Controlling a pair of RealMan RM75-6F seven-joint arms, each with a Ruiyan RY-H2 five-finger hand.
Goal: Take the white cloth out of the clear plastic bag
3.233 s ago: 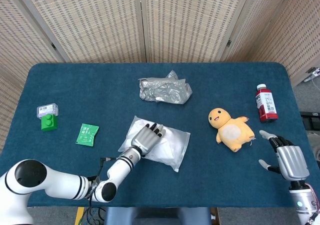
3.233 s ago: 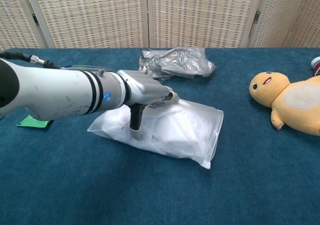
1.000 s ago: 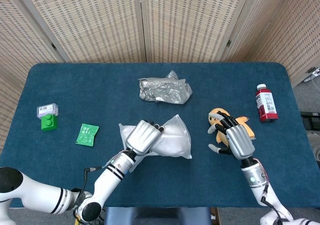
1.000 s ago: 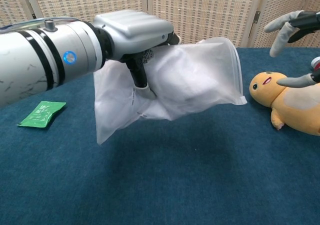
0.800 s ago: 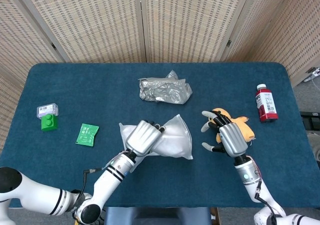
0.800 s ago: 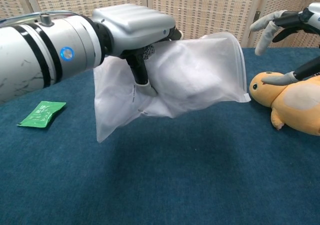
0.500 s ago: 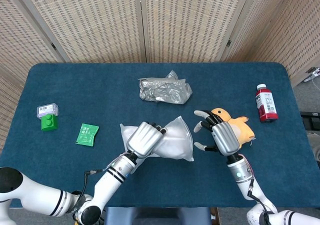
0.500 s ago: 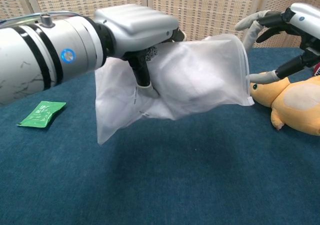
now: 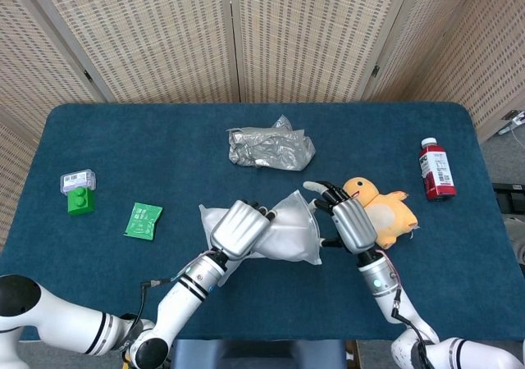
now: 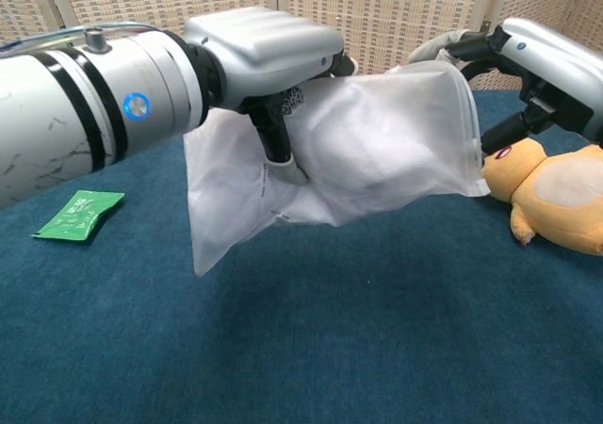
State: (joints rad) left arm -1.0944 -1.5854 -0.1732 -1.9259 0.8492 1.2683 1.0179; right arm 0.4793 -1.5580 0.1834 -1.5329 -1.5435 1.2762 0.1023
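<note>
Head view first: the left robot hand (image 9: pixel 240 229) has its fingers closed around the middle of the clear plastic bag (image 9: pixel 283 234), holding it up off the blue tabletop (image 9: pixel 164 156). The right robot hand (image 9: pixel 349 221) sits at the bag's right-hand end with fingers spread, just in front of the yellow duck plush (image 9: pixel 385 213). Behind the bag lies a crumpled silver foil bag (image 9: pixel 271 148). To the bag's left lie a green sachet (image 9: pixel 143 220) and, further left, a green block (image 9: pixel 79 198) with a small clear box behind it. A red drink bottle (image 9: pixel 435 170) lies well to the right of the plush.

Chest view shows what the overhead one cannot. The bag (image 10: pixel 367 160) hangs clear of the tabletop, with the white cloth (image 10: pixel 363 165) bunched inside it. The left robot hand (image 10: pixel 264 52) clamps the bag from above. The right robot hand (image 10: pixel 513 71) has fingertips at the bag's far edge. Whether it grips the rim, I cannot tell.

To do this step well, I would say the right fingers need to part the mouth and catch the cloth alone, not the plastic. The left should hold firm so the bag doesn't slide along. The plush sits close below, so the pull looks better made upward and outward.
</note>
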